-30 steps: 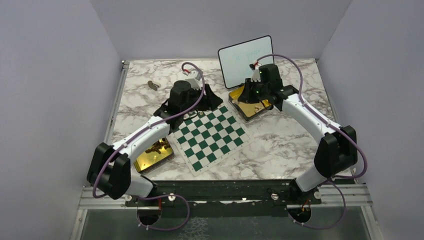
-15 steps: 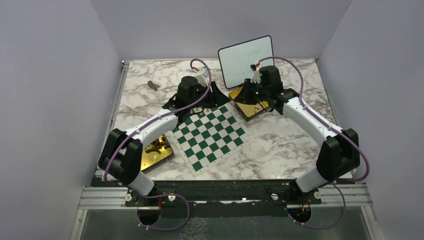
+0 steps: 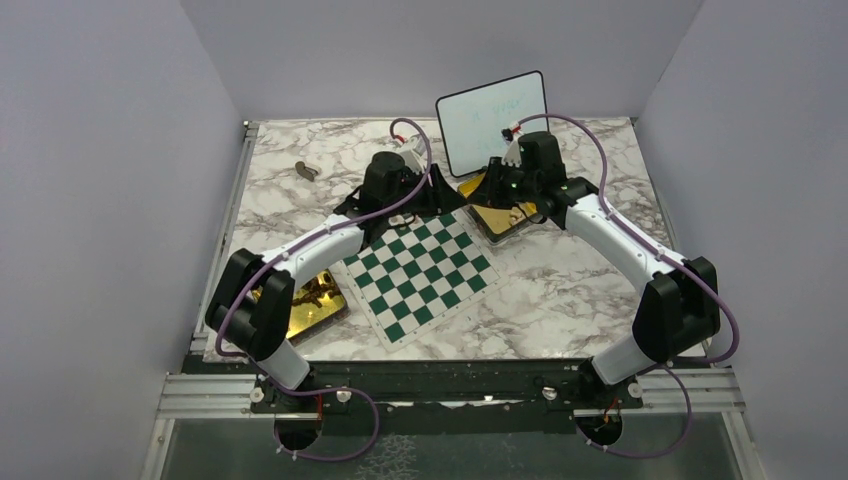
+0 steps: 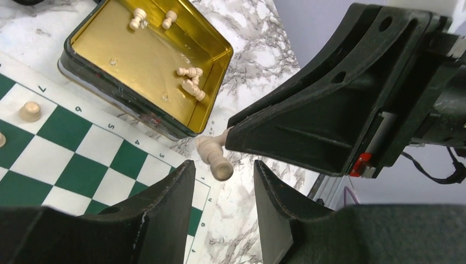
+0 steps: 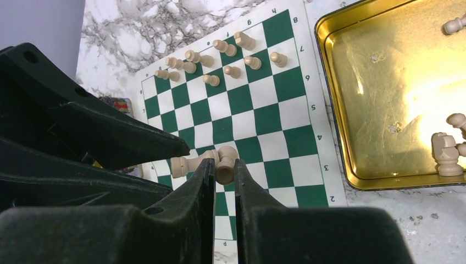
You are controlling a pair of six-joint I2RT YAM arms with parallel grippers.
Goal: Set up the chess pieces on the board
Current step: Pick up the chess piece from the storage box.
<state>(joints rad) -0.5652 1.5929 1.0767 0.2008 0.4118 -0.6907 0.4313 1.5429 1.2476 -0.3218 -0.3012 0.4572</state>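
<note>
Pale chess piece held sideways between two claws, by the board's top corner.

At bottom centre of the left wrist view, the left gripper [image 4: 223, 164] has its jaws apart and empty, with the pale piece [image 4: 213, 155] lying at their mouth. At the centre of its own view, the right gripper [image 5: 223, 163] is clamped on one end of that piece, above the board [image 5: 242, 110]. More chessmen [image 5: 222, 55] stand on the board's upper rows. At the right, the gold tin [image 5: 324, 60] holds a few others.

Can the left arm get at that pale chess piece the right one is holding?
Probably yes: the pale piece sticks out of the right gripper, and the left gripper has its open jaws facing its free end with nothing between.
</note>
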